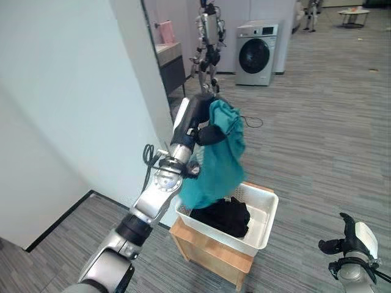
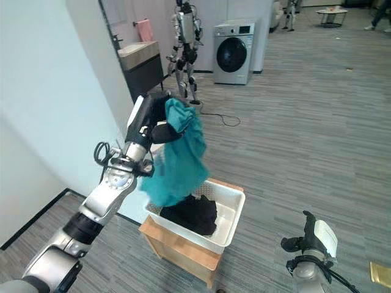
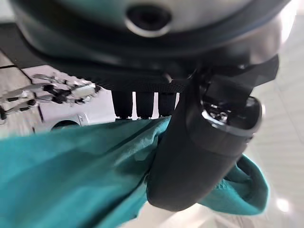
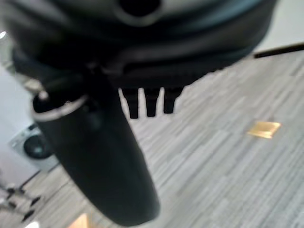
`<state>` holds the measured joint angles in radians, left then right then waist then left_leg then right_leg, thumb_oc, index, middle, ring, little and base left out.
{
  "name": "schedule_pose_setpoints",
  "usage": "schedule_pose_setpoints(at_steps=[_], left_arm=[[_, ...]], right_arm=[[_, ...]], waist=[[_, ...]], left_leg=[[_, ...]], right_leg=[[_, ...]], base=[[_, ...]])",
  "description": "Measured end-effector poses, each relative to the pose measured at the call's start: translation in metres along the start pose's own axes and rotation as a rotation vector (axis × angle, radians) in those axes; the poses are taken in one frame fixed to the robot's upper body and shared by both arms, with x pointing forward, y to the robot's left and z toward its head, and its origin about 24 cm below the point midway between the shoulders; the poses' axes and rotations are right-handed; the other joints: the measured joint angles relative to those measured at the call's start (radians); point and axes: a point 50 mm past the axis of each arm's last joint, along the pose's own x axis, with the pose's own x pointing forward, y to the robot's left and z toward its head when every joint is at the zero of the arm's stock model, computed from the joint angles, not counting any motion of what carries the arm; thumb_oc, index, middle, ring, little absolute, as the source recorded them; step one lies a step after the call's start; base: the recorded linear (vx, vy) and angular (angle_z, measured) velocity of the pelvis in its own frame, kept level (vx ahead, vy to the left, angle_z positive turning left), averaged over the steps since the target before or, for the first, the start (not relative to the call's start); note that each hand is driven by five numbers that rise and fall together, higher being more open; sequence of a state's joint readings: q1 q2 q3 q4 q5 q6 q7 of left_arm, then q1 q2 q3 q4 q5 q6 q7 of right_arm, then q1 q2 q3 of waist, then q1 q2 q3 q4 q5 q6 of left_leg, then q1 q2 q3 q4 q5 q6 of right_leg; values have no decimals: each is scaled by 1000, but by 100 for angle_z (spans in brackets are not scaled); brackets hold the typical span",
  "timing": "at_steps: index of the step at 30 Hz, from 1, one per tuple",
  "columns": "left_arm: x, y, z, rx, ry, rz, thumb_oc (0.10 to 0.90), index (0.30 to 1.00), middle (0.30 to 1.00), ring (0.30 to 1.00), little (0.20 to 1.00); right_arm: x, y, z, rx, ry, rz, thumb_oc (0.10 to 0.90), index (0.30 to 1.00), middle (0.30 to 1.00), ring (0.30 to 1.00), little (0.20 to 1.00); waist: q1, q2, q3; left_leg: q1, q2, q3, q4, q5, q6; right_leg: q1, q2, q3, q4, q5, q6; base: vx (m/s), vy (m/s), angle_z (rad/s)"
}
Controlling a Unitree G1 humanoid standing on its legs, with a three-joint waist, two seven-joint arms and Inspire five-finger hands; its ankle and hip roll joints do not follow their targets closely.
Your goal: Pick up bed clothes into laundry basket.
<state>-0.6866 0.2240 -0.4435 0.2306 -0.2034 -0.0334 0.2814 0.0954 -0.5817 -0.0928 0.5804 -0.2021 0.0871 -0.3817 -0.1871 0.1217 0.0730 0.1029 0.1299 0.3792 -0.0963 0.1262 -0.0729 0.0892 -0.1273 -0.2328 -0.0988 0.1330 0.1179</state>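
My left hand (image 1: 204, 125) is raised above the white laundry basket (image 1: 264, 215) and is shut on a teal garment (image 1: 220, 160). The cloth hangs down from the hand, and its lower end reaches the basket's near-left rim. In the left wrist view the thumb (image 3: 199, 156) and fingers pinch the teal garment (image 3: 71, 171). A black garment (image 1: 225, 217) lies inside the basket. The basket rests on a low wooden stand (image 1: 211, 253). My right hand (image 1: 351, 244) hangs low at the lower right, away from the basket, with relaxed fingers and nothing in it.
A pale wall (image 1: 73, 104) rises close on the left of the basket. Farther back stand a washing machine (image 1: 256, 54), another humanoid robot (image 1: 208, 36) and a dark cabinet (image 1: 173, 70). Grey striped floor (image 1: 324, 140) spreads to the right.
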Motion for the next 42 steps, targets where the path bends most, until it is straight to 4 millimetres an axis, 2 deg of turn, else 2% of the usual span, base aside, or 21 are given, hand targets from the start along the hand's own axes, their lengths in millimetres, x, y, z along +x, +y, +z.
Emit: schedule_pose_setpoints(at_steps=[5,6,8,14,20,22,24,29,30,31,32,34,37,42], left_arm=[[14,9,-21,190,95,49,400,300,300,300,300],[16,18,-28,244,136,79,400,300,300,300,300],[13,33,-37,334,176,115,400,300,300,300,300],[8,57,-52,500,254,149,400,300,300,300,300],[6,56,-59,507,294,150,400,300,300,300,300],[5,53,-62,502,310,145,400,300,300,300,300],[3,47,-66,484,320,134,400,300,300,300,300],[-13,23,-83,412,380,87,400,300,300,300,300],[-17,19,-89,401,404,71,450,375,375,375,375],[-21,17,-94,399,426,59,562,542,542,542,542],[-26,14,-103,411,464,51,800,900,900,900,900],[-40,10,-125,416,596,19,800,900,900,900,900],[-53,10,-139,420,672,12,800,900,900,900,900],[-54,15,-139,422,676,12,800,900,900,900,900]], right_arm=[[-1,-3,2,31,-18,-18,800,900,900,900,900],[-2,-4,8,48,-43,-22,800,900,900,900,900],[-2,-5,15,66,-80,-28,800,900,900,900,900],[-6,-17,5,108,-66,-65,800,900,900,900,900],[-6,-21,-2,141,-32,-65,800,900,900,900,900],[-5,-25,-3,164,-23,-76,800,900,900,900,900],[-4,-27,-4,182,-15,-84,800,900,900,900,900],[-4,-28,-5,206,-6,-83,800,900,900,900,900],[-4,-28,-5,215,-3,-82,800,900,900,900,900],[-4,-27,-5,221,-1,-79,800,900,900,900,900],[-4,-28,-5,226,0,-79,800,900,900,900,900],[-3,-27,-3,243,0,-65,800,900,900,900,900],[-2,-27,-2,259,0,-62,800,900,900,900,900],[1,-30,2,274,-10,-57,800,900,900,900,900]], waist=[[-23,2,-1],[-30,3,0],[-51,3,2],[-56,-9,11],[-75,-30,36],[-76,-29,36],[-77,-40,45],[-75,-37,54],[-75,-37,57],[-72,-38,58],[-74,-35,56],[-76,-36,58],[-78,-37,58],[-74,-41,61]], left_leg=[[-4,8,21,0,6,-10],[-5,9,29,0,6,-10],[-9,9,47,0,6,-9],[-20,9,77,0,1,-13],[-23,4,78,0,-5,-13],[-21,3,79,0,-7,-13],[-23,3,80,0,-10,-13],[-32,-3,93,0,-15,-12],[-36,-4,97,0,-15,-11],[-40,-4,100,0,-16,-12],[-42,-5,102,0,-17,-11],[-42,-5,102,0,-19,-11],[-41,-5,102,0,-18,-9],[-34,-9,101,0,-16,-6]], right_leg=[[-18,5,7,0,2,2],[-27,5,16,0,7,5],[-38,5,23,0,12,7],[-67,5,46,0,14,8],[-70,1,45,0,15,9],[-70,1,47,0,15,9],[-74,1,47,0,15,9],[-88,-3,55,0,14,10],[-95,-4,59,0,15,10],[-100,-5,61,1,15,9],[-103,-5,64,0,16,10],[-104,-5,65,0,16,10],[-104,-5,65,0,16,10],[-93,-9,61,0,16,10]], base=[[9,-14,-8],[8,-7,-25],[19,-3,-23],[3,12,-12],[0,0,0],[14,16,-4],[13,37,-4],[-11,25,-5],[-25,18,-8],[-23,16,-9],[-2,5,-6],[1,-1,-2],[0,0,0],[-5,-1,3]])
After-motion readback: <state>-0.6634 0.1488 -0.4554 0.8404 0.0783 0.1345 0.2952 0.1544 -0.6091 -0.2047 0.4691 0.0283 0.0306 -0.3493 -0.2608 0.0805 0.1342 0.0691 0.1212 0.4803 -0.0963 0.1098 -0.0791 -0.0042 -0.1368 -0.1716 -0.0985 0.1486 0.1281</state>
